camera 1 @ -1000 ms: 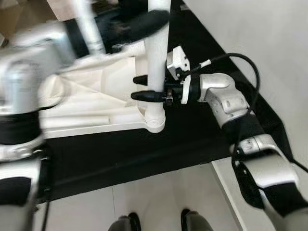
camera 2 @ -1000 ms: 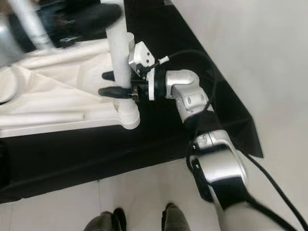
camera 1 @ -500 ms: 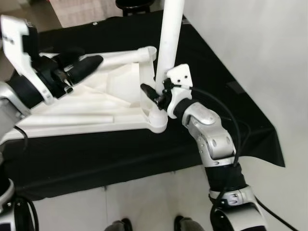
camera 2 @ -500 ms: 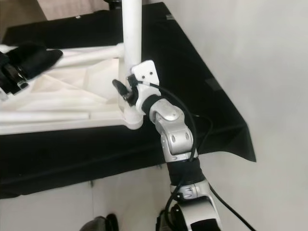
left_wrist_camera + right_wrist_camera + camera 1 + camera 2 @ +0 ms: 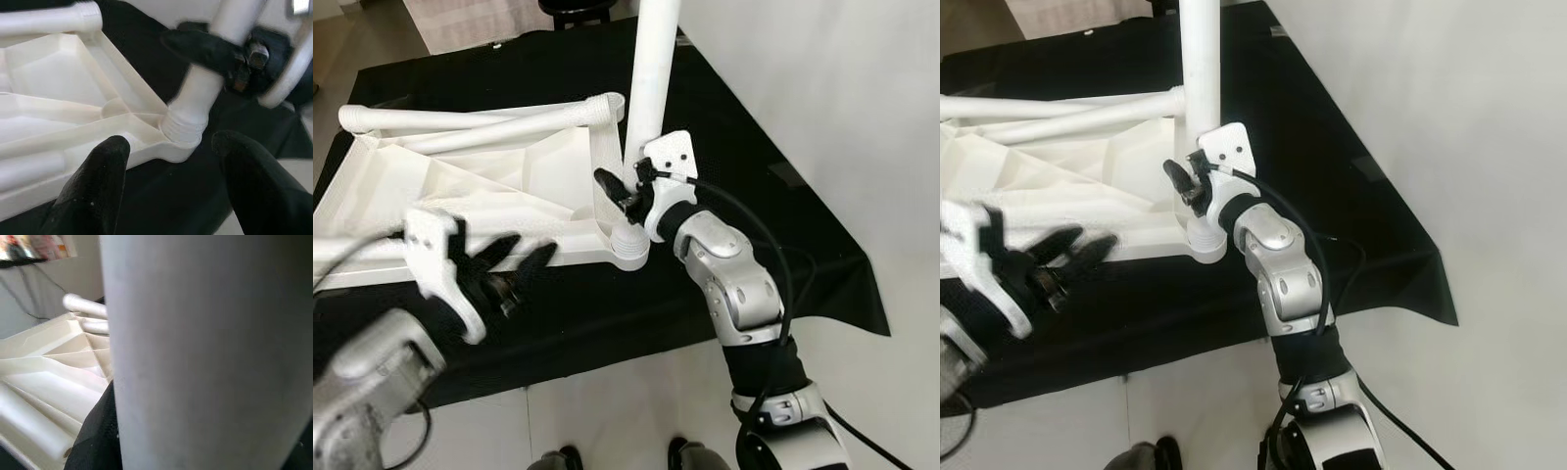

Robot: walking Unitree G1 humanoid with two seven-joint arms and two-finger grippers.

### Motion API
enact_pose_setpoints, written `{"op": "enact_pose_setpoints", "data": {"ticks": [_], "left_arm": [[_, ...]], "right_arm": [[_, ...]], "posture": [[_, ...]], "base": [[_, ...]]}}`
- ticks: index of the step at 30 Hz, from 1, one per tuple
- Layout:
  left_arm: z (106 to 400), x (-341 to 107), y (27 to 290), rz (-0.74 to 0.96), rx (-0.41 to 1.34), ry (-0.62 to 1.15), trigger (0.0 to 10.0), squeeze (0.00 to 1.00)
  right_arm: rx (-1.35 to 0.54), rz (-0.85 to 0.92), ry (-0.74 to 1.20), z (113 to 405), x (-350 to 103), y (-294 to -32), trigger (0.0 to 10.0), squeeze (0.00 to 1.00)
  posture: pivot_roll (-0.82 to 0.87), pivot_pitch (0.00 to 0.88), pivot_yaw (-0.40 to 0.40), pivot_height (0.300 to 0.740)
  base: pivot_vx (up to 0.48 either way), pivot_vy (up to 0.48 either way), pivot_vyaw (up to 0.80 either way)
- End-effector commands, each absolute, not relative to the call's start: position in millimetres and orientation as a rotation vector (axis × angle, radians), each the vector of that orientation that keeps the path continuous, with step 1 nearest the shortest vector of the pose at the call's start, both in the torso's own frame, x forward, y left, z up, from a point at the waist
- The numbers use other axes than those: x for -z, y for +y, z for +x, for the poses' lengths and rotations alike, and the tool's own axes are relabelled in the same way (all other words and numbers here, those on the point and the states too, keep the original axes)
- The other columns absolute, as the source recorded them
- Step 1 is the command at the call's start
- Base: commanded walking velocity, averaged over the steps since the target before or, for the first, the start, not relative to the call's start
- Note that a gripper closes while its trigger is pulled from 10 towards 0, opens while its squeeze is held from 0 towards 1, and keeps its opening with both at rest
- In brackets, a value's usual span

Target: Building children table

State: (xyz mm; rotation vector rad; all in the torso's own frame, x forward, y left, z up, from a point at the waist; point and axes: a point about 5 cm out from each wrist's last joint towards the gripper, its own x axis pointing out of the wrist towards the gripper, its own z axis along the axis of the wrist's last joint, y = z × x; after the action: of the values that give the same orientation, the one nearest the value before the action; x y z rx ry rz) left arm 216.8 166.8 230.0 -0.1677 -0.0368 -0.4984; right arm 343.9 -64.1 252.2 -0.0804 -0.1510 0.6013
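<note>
A white plastic table top (image 5: 499, 181) lies upside down on a black cloth. One white leg (image 5: 651, 78) stands upright in the socket at its near right corner (image 5: 629, 247). My right gripper (image 5: 625, 191) is shut on this leg just above the socket; the right wrist view has the leg (image 5: 195, 352) pressed close between the fingers. Blurred, my left gripper (image 5: 530, 250) hangs open over the table top's near edge, left of that corner. From the left wrist, its two black fingers (image 5: 98, 181) are spread apart, facing the corner socket (image 5: 186, 127).
Two more white tubes (image 5: 460, 119) lie along the table top's far edge. The black cloth (image 5: 754, 147) ends at a white wall on the right and at pale floor tiles (image 5: 626, 411) in front. My feet (image 5: 558, 458) stand at the bottom.
My left arm has swung from above the table top's far left down to its near edge. The right gripper keeps its hold on the upright leg.
</note>
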Motion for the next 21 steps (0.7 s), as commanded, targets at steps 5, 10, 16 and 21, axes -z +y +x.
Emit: {"op": "enact_pose_setpoints", "data": {"ticks": [5, 10, 16, 21], "left_arm": [[204.3, -215.8, 150.2, -0.136, 0.502, -0.003, 10.0, 0.00], [194.6, -202.3, 139.4, -0.134, 0.493, 0.037, 10.0, 0.00], [183.6, -185.0, 129.6, -0.134, 0.456, 0.074, 10.0, 0.00], [174.0, -170.5, 123.9, -0.123, 0.424, 0.093, 10.0, 0.00]], "right_arm": [[-0.746, -0.048, -0.108, 347.0, -241.2, -68.7, 10.0, 1.00], [-0.918, -0.084, -0.159, 344.9, -252.9, -69.7, 10.0, 0.00], [-1.155, -0.178, -0.182, 350.8, -270.9, -81.6, 10.0, 0.00], [-1.431, -0.192, -0.171, 349.7, -289.7, -94.1, 10.0, 0.00]], "posture": [[-0.05, 0.272, 0.024, 0.740], [-0.04, 0.277, 0.021, 0.740], [-0.04, 0.279, 0.014, 0.740], [-0.04, 0.283, 0.003, 0.740]], "base": [[0.000, 0.000, 0.00], [0.000, 0.000, 0.00], [0.000, 0.000, 0.00], [0.000, 0.000, 0.00]]}}
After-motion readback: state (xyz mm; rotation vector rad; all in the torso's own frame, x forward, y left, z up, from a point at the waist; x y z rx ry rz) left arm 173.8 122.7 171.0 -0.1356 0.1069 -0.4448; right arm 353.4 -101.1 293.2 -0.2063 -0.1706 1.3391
